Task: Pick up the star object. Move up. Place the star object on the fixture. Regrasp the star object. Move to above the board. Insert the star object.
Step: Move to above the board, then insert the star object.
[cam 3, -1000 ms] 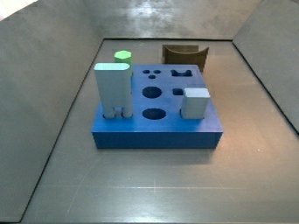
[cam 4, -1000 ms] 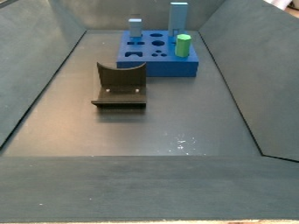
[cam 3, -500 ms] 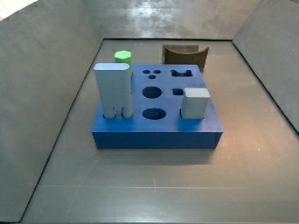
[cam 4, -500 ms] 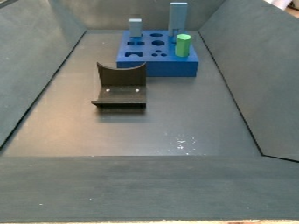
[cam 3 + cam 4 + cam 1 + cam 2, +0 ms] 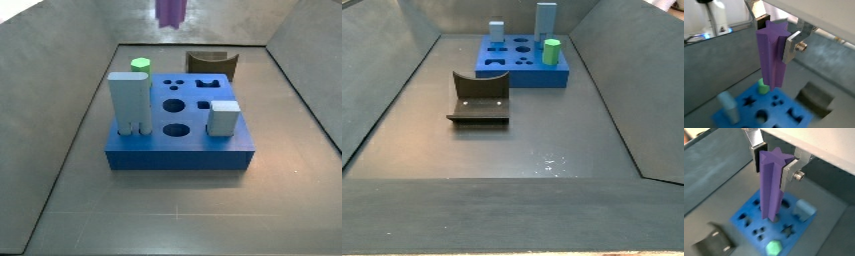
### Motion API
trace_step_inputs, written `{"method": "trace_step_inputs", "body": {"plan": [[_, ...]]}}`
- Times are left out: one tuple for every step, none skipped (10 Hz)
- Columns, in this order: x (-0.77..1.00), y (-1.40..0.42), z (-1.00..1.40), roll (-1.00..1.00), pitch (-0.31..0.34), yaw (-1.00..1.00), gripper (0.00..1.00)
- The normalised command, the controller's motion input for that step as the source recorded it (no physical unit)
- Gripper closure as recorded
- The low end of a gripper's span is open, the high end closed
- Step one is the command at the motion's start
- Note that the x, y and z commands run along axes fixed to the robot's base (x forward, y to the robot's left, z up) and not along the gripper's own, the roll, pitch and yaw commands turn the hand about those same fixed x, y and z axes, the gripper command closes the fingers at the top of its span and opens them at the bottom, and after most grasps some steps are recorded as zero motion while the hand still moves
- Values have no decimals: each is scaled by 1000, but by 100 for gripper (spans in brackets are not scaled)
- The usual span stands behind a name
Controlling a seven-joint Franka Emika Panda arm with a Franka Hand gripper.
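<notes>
In both wrist views the claw is clamped on the top of the purple star object, which hangs upright high above the blue board. In a side view only the peg's lower end shows, above the board and the fixture.
</notes>
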Motion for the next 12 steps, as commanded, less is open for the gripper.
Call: {"method": "trace_step_inputs", "body": {"plan": [[-140,-182,-14,-671,14,-30,100],[-101,-106,-7,-463,-3,-23,100],[-70,-52,-3,-269,-14,-12,100],[-52,-30,-4,-211,-20,-12,100],[0,151,-111,0,0,0,100],[-123,309,-311,26,80,-66,100],[-317,391,-486,120,114,0,100],[-269,383,-537,60,0,169,100],[-211,317,-651,0,-66,314,100],[-234,263,-749,-70,-146,440,100],[-280,243,-714,-100,-144,351,100],[-400,160,-609,-164,-136,-54,100]]}}
